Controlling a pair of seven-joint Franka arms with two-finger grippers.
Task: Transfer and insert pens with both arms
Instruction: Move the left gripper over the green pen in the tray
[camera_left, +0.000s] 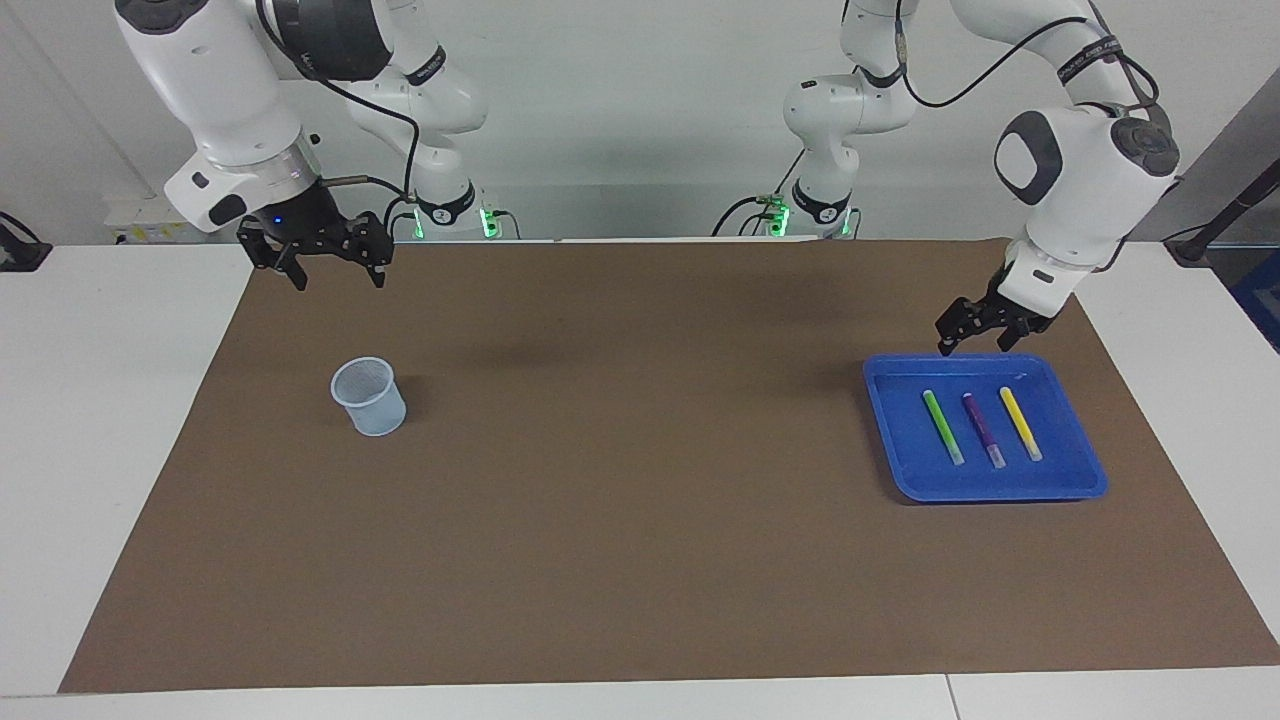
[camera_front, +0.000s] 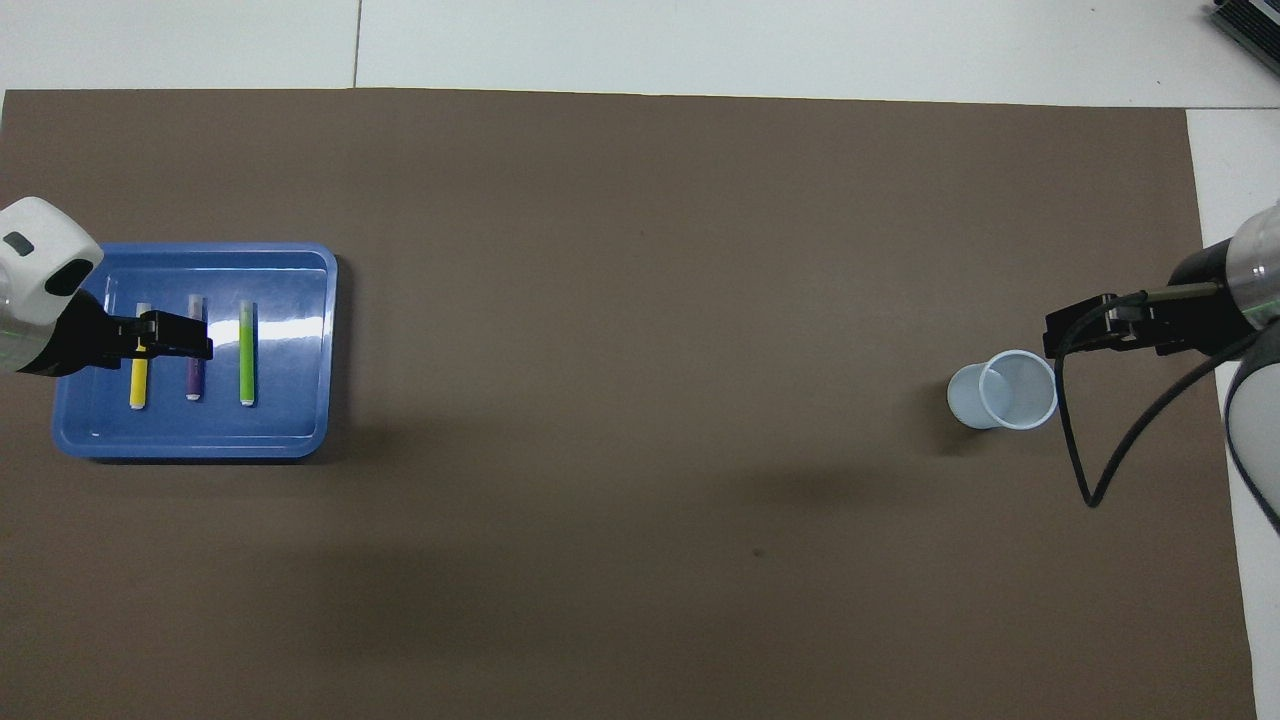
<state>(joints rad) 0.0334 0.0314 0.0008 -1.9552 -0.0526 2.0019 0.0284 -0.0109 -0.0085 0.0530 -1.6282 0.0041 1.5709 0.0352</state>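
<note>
Spread across the white table (camera_left: 120, 400): one large brown mat (camera_left: 640, 500), carrying everything else.

Two glossy white arms with black joints. Left arm (camera_left: 1075, 190) bent down at its own end of the table, whole elbow and wrist visible in the facing view only; overhead, just a white wrist and black hand. Left gripper (camera_left: 975, 335) held in the air over the tray, fingers spread, nothing between them; overhead, drawn across the yellow and purple pens, though the facing view shows a clear gap above the tray. Right arm (camera_left: 230, 110) waiting at the other end. Right gripper (camera_left: 335, 268) raised over the mat near the cup, on the side of it away from the robots, fingers apart and empty.

One shallow blue plastic tray (camera_left: 900, 470) with rounded corners, toward the left arm's end.

One pale translucent plastic cup (camera_left: 370, 397), upright, toward the right arm's end; ribbed inside seen facing, open mouth seen from above.

Three slim marker pens with whitish caps, lying side by side in the tray, apart from one another: bright green pen (camera_left: 943, 427), purple pen (camera_left: 983, 429) in the middle, yellow pen (camera_left: 1021, 423).
</note>
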